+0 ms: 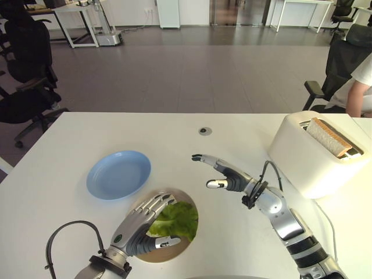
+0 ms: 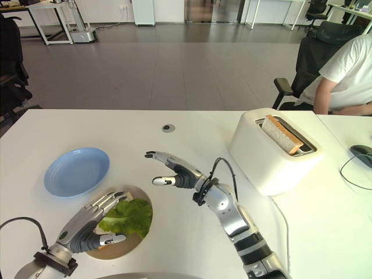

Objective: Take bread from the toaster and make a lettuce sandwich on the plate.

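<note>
Worktop: white, carries every item. Toaster: far right, with bread standing proud of its slot, so not yet taken. Plate: left of centre, bare, awaiting the sandwich. Board: round, just in front of the plate, bearing the lettuce. Right hand: above mid-worktop between plate and toaster, fingers spread, holding nothing, probably poised for the bread. Left hand: over the leaf's left edge, fingers open, not gripping it. The right eye view extends past the toaster to a mouse; the left eye view reaches further left beyond the plate.
</note>
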You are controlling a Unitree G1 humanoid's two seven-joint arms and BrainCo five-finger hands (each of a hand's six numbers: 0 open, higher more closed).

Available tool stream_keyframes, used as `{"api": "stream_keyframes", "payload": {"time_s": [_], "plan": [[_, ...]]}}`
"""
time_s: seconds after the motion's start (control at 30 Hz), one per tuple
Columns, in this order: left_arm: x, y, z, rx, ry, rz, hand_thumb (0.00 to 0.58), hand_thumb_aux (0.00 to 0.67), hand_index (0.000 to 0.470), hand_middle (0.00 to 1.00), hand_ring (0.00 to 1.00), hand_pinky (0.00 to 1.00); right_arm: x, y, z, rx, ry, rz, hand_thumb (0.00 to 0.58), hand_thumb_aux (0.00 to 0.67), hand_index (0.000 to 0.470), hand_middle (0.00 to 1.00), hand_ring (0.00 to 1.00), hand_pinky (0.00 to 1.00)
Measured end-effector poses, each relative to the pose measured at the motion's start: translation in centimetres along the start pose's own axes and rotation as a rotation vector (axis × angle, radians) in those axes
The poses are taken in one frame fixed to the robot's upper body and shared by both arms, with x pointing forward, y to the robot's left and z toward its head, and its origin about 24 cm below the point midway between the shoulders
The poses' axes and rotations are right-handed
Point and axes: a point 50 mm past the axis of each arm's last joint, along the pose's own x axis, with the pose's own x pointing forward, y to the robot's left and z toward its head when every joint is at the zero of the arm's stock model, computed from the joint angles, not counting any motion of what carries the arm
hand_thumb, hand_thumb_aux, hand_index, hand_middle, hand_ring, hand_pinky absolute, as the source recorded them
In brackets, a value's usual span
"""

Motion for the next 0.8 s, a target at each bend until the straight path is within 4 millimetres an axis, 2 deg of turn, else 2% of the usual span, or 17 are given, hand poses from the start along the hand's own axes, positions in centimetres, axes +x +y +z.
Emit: {"api": "stream_keyframes", "payload": {"time_s": [0.03,0.1,0.13,0.2,0.27,0.37,0.43,0.47,0.5,0.53,0.57,0.63,0.67,0.73,0.8], "plan": [[0.3,0.3,0.4,-0.055,-0.038,0.040,0.000,0.000,0.000,0.00,0.00,0.00,-0.9,-2.2,0.1,-0.081,0.003,-0.065,0.000,0.000,0.000,0.00,0.00,0.00],[1.1,0.7,2.0,-0.241,-0.167,0.156,0.000,0.000,0.000,0.00,0.00,0.00,-4.0,-8.9,0.0,-0.393,0.097,-0.219,0.000,0.000,0.000,0.00,0.00,0.00],[1.3,0.9,2.2,-0.317,-0.210,0.192,0.000,0.000,0.000,0.00,0.00,0.00,-5.3,-11.4,0.2,-0.507,0.140,-0.272,0.000,0.000,0.000,0.00,0.00,0.00],[1.7,1.0,2.2,-0.462,-0.265,0.246,0.000,0.000,0.000,0.00,0.00,0.00,-7.4,-14.6,0.0,-0.629,0.232,-0.329,0.000,0.000,0.000,0.00,0.00,0.00],[1.8,1.4,1.9,-0.592,-0.316,0.311,0.000,0.000,0.000,0.00,0.00,0.00,-10.2,-16.9,-1.8,-0.659,0.409,-0.357,0.000,0.000,0.000,0.00,0.00,0.00],[2.0,1.5,1.4,-0.644,-0.346,0.336,0.000,0.000,0.000,0.00,0.00,0.00,-13.8,-16.9,-4.9,-0.612,0.623,-0.332,0.000,0.000,0.000,0.00,0.00,0.00],[1.9,1.3,1.4,-0.640,-0.354,0.325,0.000,0.000,0.000,0.00,0.00,0.00,-15.2,-16.4,-6.2,-0.570,0.710,-0.318,0.000,0.000,0.000,0.00,0.00,0.00],[1.9,1.3,1.4,-0.637,-0.359,0.323,0.000,0.000,0.000,0.00,0.00,0.00,-15.4,-16.4,-6.5,-0.559,0.727,-0.319,0.258,0.171,0.120,0.00,0.00,0.00],[1.9,1.3,1.5,-0.635,-0.364,0.319,0.000,0.000,0.000,0.00,0.00,0.00,-15.8,-16.4,-6.9,-0.542,0.754,-0.324,0.425,0.323,0.227,0.00,0.00,0.00],[1.9,1.2,1.5,-0.634,-0.367,0.317,0.000,0.000,0.000,0.00,0.00,0.00,-16.1,-16.4,-7.1,-0.528,0.769,-0.327,0.512,0.441,0.310,0.00,0.00,0.00],[1.9,1.2,1.5,-0.635,-0.369,0.315,0.000,0.000,0.000,0.00,0.00,0.00,-16.3,-16.3,-7.4,-0.505,0.787,-0.332,0.569,0.578,0.405,0.00,0.00,0.00],[2.0,1.1,1.4,-0.635,-0.367,0.313,0.000,0.000,0.000,0.00,0.00,0.00,-16.4,-16.2,-7.6,-0.484,0.796,-0.327,0.572,0.594,0.417,0.00,0.00,0.00],[2.0,1.0,1.4,-0.629,-0.367,0.311,0.000,0.000,0.000,0.00,0.00,0.00,-16.3,-16.1,-7.7,-0.470,0.793,-0.319,0.567,0.570,0.400,0.00,0.00,0.00],[2.0,0.8,1.4,-0.619,-0.361,0.305,0.000,0.000,0.000,0.00,0.00,0.00,-16.0,-15.9,-7.6,-0.444,0.776,-0.320,0.580,0.670,0.470,0.00,0.00,0.00],[2.0,0.7,1.4,-0.611,-0.355,0.305,0.000,0.000,0.000,0.00,0.00,0.00,-15.9,-15.8,-7.6,-0.425,0.766,-0.328,0.580,0.670,0.470,0.00,0.00,0.00]]}}
